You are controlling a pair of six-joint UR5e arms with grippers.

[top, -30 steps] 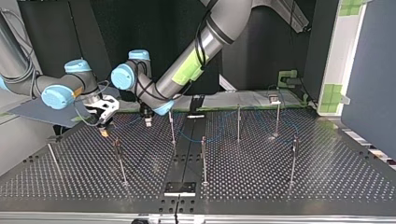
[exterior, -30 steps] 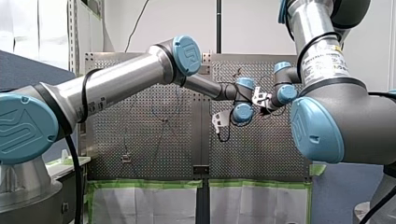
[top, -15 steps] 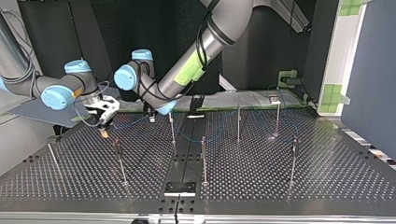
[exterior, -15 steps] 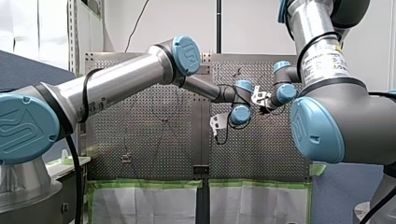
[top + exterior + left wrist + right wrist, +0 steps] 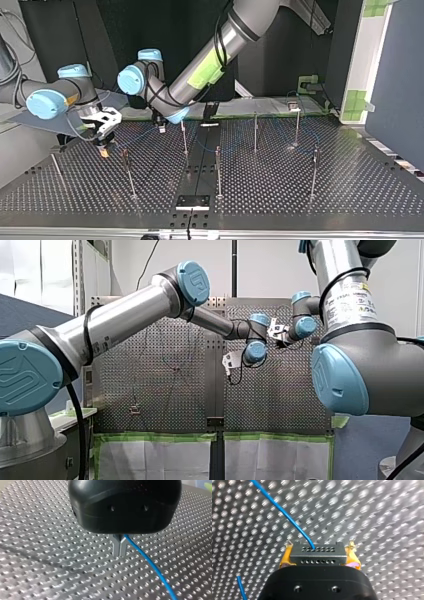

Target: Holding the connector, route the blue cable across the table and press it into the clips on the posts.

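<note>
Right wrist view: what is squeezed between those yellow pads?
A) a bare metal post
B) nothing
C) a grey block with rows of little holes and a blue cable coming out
C: the yellow pads of my right gripper clamp the connector, and the blue cable leaves its holed face.

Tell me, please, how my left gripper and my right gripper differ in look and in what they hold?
The left gripper has slim metal fingers; the right gripper has yellow pads. The left gripper pinches the bare blue cable; the right gripper clamps the grey connector at its end. Both are black-bodied, shut, and poised in front of the perforated board.
</note>
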